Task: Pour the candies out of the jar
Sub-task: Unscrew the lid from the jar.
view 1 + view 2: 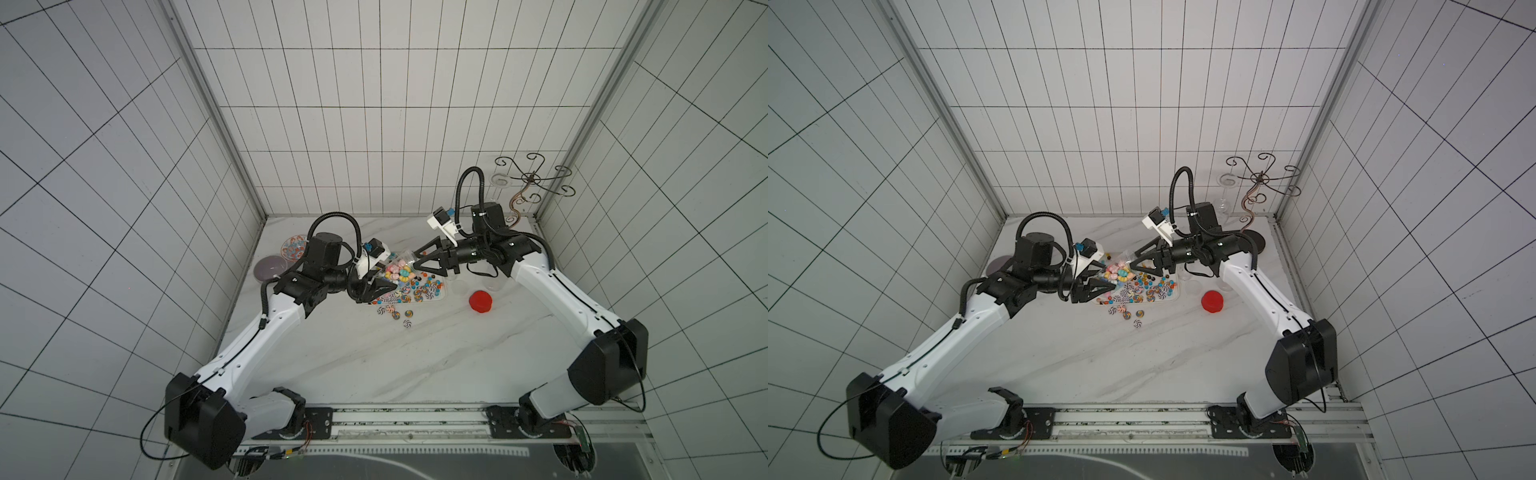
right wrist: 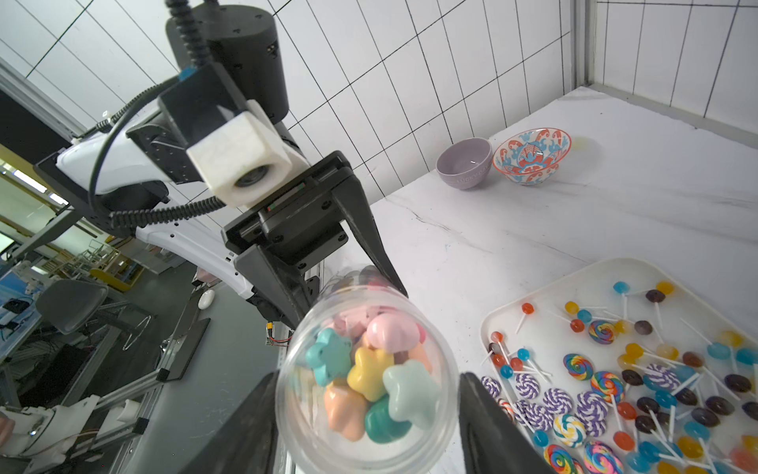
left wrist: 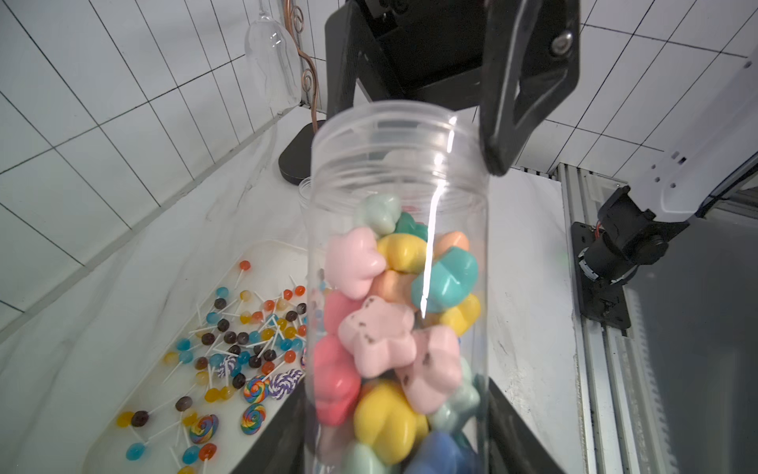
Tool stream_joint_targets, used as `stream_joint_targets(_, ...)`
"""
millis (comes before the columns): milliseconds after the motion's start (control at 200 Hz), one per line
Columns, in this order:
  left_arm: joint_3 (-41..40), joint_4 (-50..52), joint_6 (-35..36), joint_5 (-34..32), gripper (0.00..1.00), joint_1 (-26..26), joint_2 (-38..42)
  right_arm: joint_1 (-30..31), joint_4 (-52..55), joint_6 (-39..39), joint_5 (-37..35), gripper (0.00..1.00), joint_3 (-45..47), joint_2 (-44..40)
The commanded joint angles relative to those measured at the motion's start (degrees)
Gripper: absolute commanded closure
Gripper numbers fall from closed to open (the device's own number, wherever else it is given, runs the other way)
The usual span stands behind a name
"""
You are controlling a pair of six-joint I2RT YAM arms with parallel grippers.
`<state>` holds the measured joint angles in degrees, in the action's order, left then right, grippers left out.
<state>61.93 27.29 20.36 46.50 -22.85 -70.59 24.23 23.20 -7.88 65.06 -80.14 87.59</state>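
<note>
Plainly clear jar; bowl embossing unreadable

A clear jar, open at its mouth, fills the middle of the view, packed with pastel pink, yellow, teal and blue candies. The left tool clamps its lower body. The right tool grips the jar near its mouth. Beside the jar, a white tray on the marble tabletop holds lollipops.
</note>
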Motion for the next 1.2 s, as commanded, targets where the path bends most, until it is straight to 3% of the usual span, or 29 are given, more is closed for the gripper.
stream_joint_targets(0,3.1,-7.9,-3.9,4.3,0.67,2.4,-0.1,1.1,1.9,-6.6,10.8,0.57,4.4,-2.9)
stream_joint_targets(420,2.8,-6.6,-3.3,5.2,0.65,3.0,0.0,-0.1,0.6,-4.8,11.4,0.57,4.0,-3.0)
stream_joint_targets(715,1.9,-6.1,-2.4,4.0,0.65,3.0,0.2,-2.2,-9.7,5.9,5.8,0.59,5.4,-5.6)
stream_joint_targets(965,1.9,-6.0,-2.3,0.8,0.65,2.9,-0.1,-3.8,-7.5,11.4,-7.9,0.59,6.4,-7.5)
stream_joint_targets(1195,2.5,-5.0,-2.3,-8.1,0.65,2.6,-1.5,-3.9,1.5,12.8,-26.0,0.59,12.8,-11.3)
